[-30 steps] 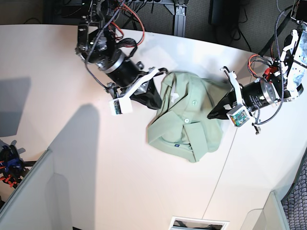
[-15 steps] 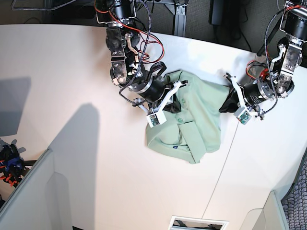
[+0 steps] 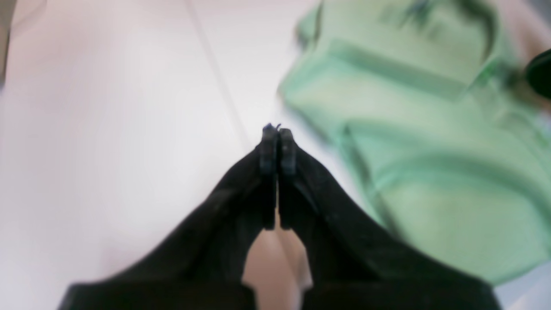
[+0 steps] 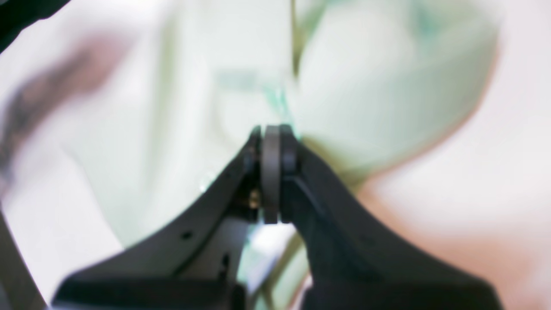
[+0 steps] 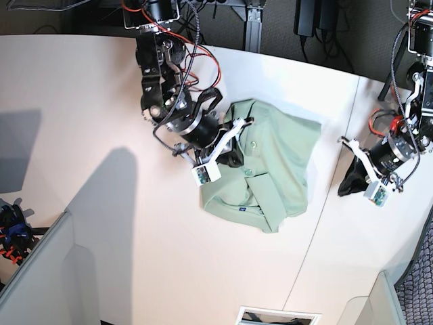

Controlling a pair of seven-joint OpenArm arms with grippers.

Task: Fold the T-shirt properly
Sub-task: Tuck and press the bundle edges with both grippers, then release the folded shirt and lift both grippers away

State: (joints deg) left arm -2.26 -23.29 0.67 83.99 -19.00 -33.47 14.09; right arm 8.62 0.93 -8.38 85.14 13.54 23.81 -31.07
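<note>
The shirt (image 5: 274,162) is a pale mint-green bundle, partly folded, lying on the white table (image 5: 95,108) with its collar and buttons facing up. My right gripper (image 5: 234,156) rests on the shirt's left part, near the collar. In the right wrist view this gripper (image 4: 271,135) is shut, with the blurred shirt (image 4: 370,94) right behind its tips; no cloth shows between the jaws. My left gripper (image 5: 346,187) is off the shirt's right edge, low over the bare table. In the left wrist view it (image 3: 277,133) is shut and empty, and the shirt (image 3: 439,142) lies to its right.
A seam (image 5: 318,223) runs across the table just right of the shirt. A grey panel (image 5: 40,284) and a dark cluttered object (image 5: 13,230) sit at the bottom left. A white-framed slot (image 5: 279,315) lies at the front edge.
My left gripper has drawn back to the right, off the shirt. The right arm is still at the shirt's collar area, and the shirt has stayed in about the same place.
</note>
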